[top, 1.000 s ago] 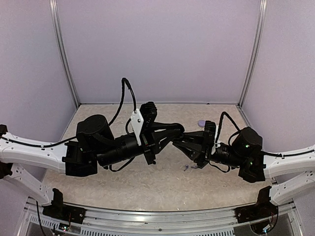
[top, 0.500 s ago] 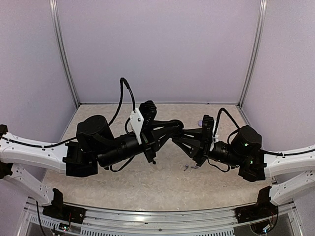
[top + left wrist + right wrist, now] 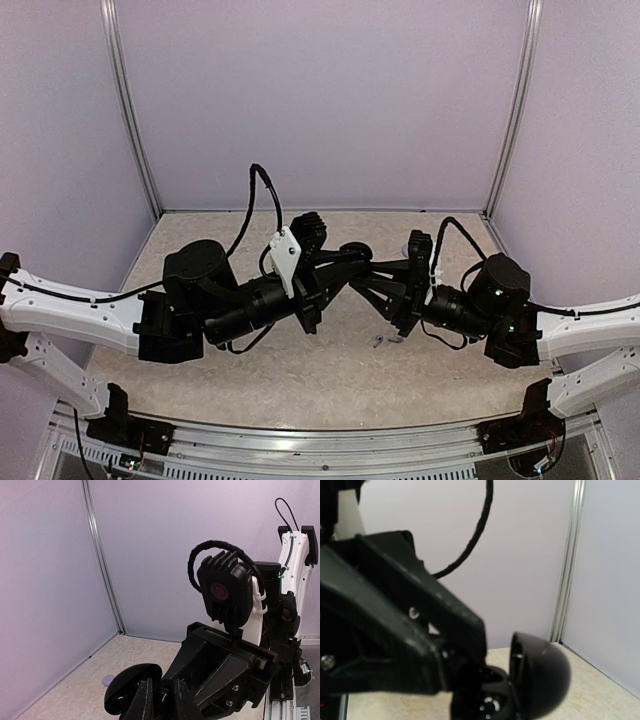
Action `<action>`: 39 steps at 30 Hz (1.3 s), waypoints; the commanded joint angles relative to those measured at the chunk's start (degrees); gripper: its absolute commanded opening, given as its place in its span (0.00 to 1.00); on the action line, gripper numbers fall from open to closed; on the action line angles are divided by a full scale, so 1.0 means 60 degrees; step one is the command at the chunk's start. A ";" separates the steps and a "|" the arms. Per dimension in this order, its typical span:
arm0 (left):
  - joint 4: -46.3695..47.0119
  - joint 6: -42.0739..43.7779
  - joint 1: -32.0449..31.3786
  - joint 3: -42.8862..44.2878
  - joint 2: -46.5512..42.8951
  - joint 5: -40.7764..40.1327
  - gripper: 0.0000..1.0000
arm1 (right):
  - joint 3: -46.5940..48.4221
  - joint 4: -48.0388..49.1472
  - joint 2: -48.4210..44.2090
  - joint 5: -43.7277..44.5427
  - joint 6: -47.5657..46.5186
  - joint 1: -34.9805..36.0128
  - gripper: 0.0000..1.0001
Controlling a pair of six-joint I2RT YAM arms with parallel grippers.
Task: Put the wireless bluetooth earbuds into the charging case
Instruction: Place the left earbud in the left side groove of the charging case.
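Observation:
A black round clamshell, the charging case (image 3: pixel 356 251), hangs open above the table's middle where both grippers meet. Its domed lid (image 3: pixel 131 684) stands up, and small metal contacts show in the base (image 3: pixel 492 706). My left gripper (image 3: pixel 162 701) is nearly shut on a small dark glinting piece at the case's mouth; I cannot tell whether it is an earbud. My right gripper (image 3: pixel 378 270) comes in from the right and is shut on the case's base, its fingertips hidden. Two tiny pale pieces (image 3: pixel 386 340), possibly the earbuds, lie on the table under the right gripper.
A small lavender puck (image 3: pixel 108 680) lies on the table behind the grippers, towards the back right. Pale walls with metal corner posts (image 3: pixel 513 110) close in the speckled table (image 3: pixel 300 370). Both forearms span the table's middle, and a cable (image 3: pixel 262 195) loops above the left wrist.
The left gripper has dropped slightly and the left arm has shifted right. The black lid now shows above the grippers' meeting point. The right gripper now partly hides the lavender puck in the top view.

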 commanded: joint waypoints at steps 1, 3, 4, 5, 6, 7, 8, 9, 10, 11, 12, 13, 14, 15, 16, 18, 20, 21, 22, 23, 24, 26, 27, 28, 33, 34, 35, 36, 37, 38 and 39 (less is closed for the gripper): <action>-0.0589 -0.0071 -0.0089 -0.0113 0.0210 -0.0114 0.06 | 0.0394 0.0677 -0.0237 0.0045 -0.0126 0.0072 0.00; -0.0620 -0.0076 -0.0091 -0.0112 0.0147 -0.0067 0.12 | 0.0361 0.0667 -0.0259 0.0082 -0.0142 0.0072 0.00; -0.0663 -0.0075 -0.0088 -0.0088 0.0091 -0.0043 0.16 | 0.0348 0.0654 -0.0260 0.0093 -0.0131 0.0072 0.00; -0.0731 -0.0055 -0.0087 -0.0038 0.0046 -0.0002 0.19 | 0.0322 0.0648 -0.0260 0.0093 -0.0128 0.0071 0.00; -0.0814 -0.0023 -0.0094 0.0011 -0.0015 0.0040 0.21 | 0.0295 0.0659 -0.0260 0.0100 -0.0115 0.0072 0.00; -0.0903 0.0006 -0.0101 0.0074 -0.0057 0.0054 0.23 | 0.0266 0.0664 -0.0267 0.0099 -0.0106 0.0072 0.00; -0.1015 0.0056 -0.0115 0.0133 -0.0104 0.0045 0.25 | 0.0237 0.0657 -0.0261 0.0123 -0.0081 0.0074 0.00; -0.1119 0.0139 -0.0155 0.0186 -0.0154 0.0049 0.26 | 0.0208 0.0665 -0.0264 0.0131 -0.0052 0.0073 0.00; -0.1203 0.0232 -0.0204 0.0226 -0.0191 0.0024 0.27 | 0.0166 0.0663 -0.0273 0.0153 -0.0034 0.0072 0.00; -0.1254 0.0344 -0.0300 0.0245 -0.0259 -0.0015 0.31 | 0.0135 0.0666 -0.0285 0.0153 -0.0013 0.0072 0.00; -0.1286 0.0437 -0.0381 0.0253 -0.0294 -0.0101 0.34 | 0.0103 0.0655 -0.0309 0.0163 0.0009 0.0072 0.00; -0.1336 0.0518 -0.0444 0.0261 -0.0357 -0.0163 0.38 | 0.0065 0.0652 -0.0347 0.0191 0.0029 0.0072 0.00; -0.1384 0.0576 -0.0514 0.0268 -0.0409 -0.0220 0.42 | 0.0027 0.0641 -0.0368 0.0217 0.0038 0.0072 0.00; -0.1423 0.0616 -0.0571 0.0250 -0.0464 -0.0295 0.46 | -0.0025 0.0636 -0.0396 0.0237 0.0043 0.0067 0.00; -0.1441 0.0626 -0.0615 0.0221 -0.0534 -0.0382 0.50 | -0.0069 0.0637 -0.0416 0.0250 0.0048 0.0072 0.00; -0.1487 0.0590 -0.0670 0.0151 -0.0665 -0.0521 0.58 | -0.0140 0.0601 -0.0474 0.0275 0.0075 0.0072 0.00; -0.1489 0.0510 -0.0714 0.0018 -0.0872 -0.0611 0.66 | -0.0195 0.0549 -0.0519 0.0255 0.0091 0.0065 0.00; -0.1489 0.0467 -0.0730 -0.0055 -0.0971 -0.0624 0.72 | -0.0200 0.0474 -0.0543 0.0208 0.0105 0.0060 0.00; -0.1504 0.0412 -0.0742 -0.0134 -0.1118 -0.0644 0.82 | -0.0200 0.0392 -0.0566 0.0142 0.0107 0.0058 0.00; -0.1555 0.0372 -0.0746 -0.0208 -0.1319 -0.0635 0.95 | -0.0213 0.0301 -0.0587 0.0075 0.0110 0.0058 0.00; -0.1593 0.0334 -0.0746 -0.0287 -0.1449 -0.0634 0.99 | -0.0215 0.0187 -0.0616 0.0003 0.0128 0.0054 0.00; -0.1663 0.0208 -0.0750 -0.0451 -0.1767 -0.0704 0.99 | -0.0246 -0.0022 -0.0694 -0.0182 0.0163 0.0054 0.00; -0.1696 0.0140 -0.0754 -0.0510 -0.1997 -0.0745 0.99 | -0.0288 -0.0050 -0.0733 -0.0242 0.0191 0.0057 0.00; -0.1750 0.0118 -0.0747 -0.0564 -0.2158 -0.0745 0.99 | -0.0343 -0.0040 -0.0793 -0.0299 0.0202 0.0058 0.00; -0.2390 0.0106 -0.0746 -0.0582 -0.2647 -0.1052 0.99 | -0.0523 -0.0038 -0.0979 -0.0955 0.0508 0.0043 0.01; -0.2792 0.0163 -0.0728 -0.0425 -0.2708 -0.0970 0.99 | -0.0492 -0.0161 -0.0994 -0.1173 0.0518 0.0043 0.02; -0.3212 0.0247 -0.0669 -0.0230 -0.2721 -0.0656 0.99 | -0.0449 -0.0274 -0.0993 -0.1431 0.0524 0.0043 0.03; -0.3646 0.0313 -0.0592 -0.0042 -0.2700 -0.0320 0.99 | -0.0398 -0.0392 -0.0972 -0.1647 0.0549 0.0045 0.03; -0.4000 0.0321 -0.0520 0.0168 -0.2614 -0.0048 0.99 | -0.0333 -0.0533 -0.0953 -0.1897 0.0600 0.0043 0.03; -0.4277 0.0328 -0.0492 0.0339 -0.2549 0.0206 0.99 | -0.0268 -0.0655 -0.0916 -0.2154 0.0630 0.0043 0.03; -0.4484 0.0347 -0.0453 0.0466 -0.2476 0.0412 0.99 | -0.0205 -0.0779 -0.0875 -0.2416 0.0672 0.0043 0.03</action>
